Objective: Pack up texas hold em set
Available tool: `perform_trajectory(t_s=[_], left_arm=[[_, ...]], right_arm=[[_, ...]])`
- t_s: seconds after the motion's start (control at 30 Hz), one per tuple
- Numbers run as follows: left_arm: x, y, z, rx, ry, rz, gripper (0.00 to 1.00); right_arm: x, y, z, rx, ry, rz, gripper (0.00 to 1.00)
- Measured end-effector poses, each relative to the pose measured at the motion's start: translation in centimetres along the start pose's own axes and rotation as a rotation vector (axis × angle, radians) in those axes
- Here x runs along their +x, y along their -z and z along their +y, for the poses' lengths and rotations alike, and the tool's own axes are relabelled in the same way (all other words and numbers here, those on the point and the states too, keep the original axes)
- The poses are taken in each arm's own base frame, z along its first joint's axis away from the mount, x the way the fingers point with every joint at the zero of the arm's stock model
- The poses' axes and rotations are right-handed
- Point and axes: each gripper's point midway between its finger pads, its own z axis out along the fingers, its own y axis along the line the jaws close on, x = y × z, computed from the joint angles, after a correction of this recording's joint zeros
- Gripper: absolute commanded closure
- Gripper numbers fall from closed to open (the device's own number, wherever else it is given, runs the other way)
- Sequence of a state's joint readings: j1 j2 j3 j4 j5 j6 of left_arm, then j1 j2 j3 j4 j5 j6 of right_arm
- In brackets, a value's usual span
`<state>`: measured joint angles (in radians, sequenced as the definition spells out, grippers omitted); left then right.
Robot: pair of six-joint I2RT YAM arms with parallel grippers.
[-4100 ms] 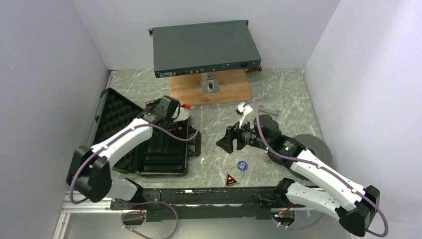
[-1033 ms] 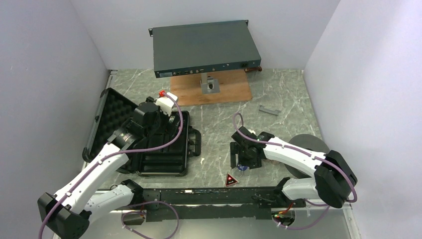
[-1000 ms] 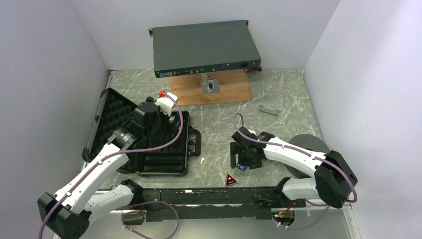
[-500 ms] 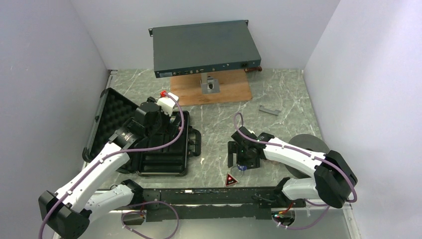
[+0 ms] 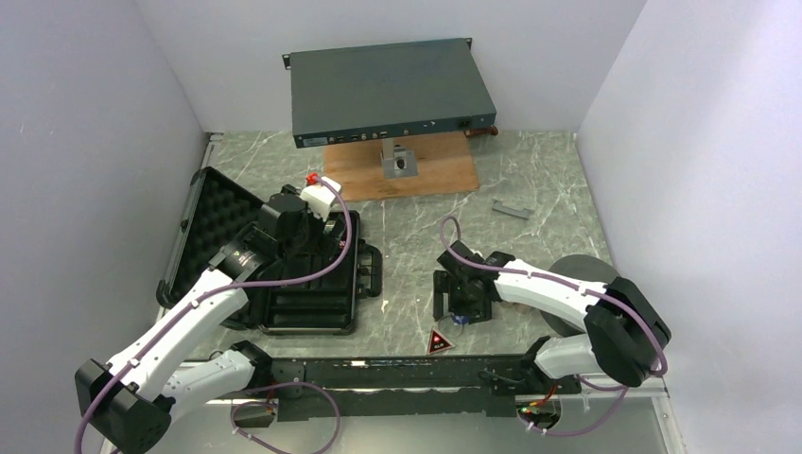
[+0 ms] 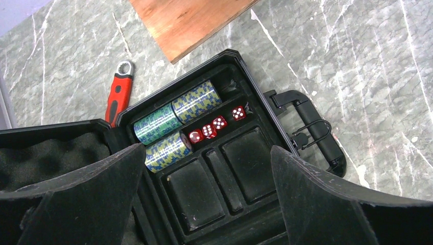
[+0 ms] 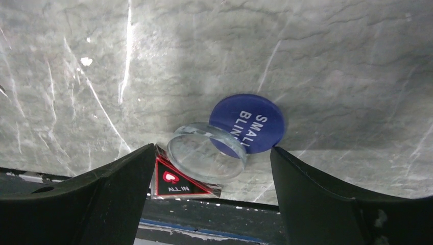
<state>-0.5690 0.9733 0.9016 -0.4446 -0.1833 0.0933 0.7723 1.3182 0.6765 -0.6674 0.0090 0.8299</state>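
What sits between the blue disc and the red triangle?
A clear round disc, overlapping the blue disc and beside the red triangle; the right wrist view shows it.

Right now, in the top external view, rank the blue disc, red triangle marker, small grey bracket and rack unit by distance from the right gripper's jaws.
1. Blue Small Blind disc: on the table, between the jaws.
2. Red All In triangle marker: toward the bases, slightly left.
3. Small grey bracket: farther back, right.
4. Grey rack unit: at the back wall.
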Motion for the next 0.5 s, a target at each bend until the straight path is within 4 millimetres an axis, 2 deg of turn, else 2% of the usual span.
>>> perform_trajectory(t_s=[0.5], left_arm=[[0.19,0.06,-0.22,0.006,-0.005,0.008,0.01]], right_arm=[[0.77,-0.40,0.06,0.017,0.027,0.031,0.22]])
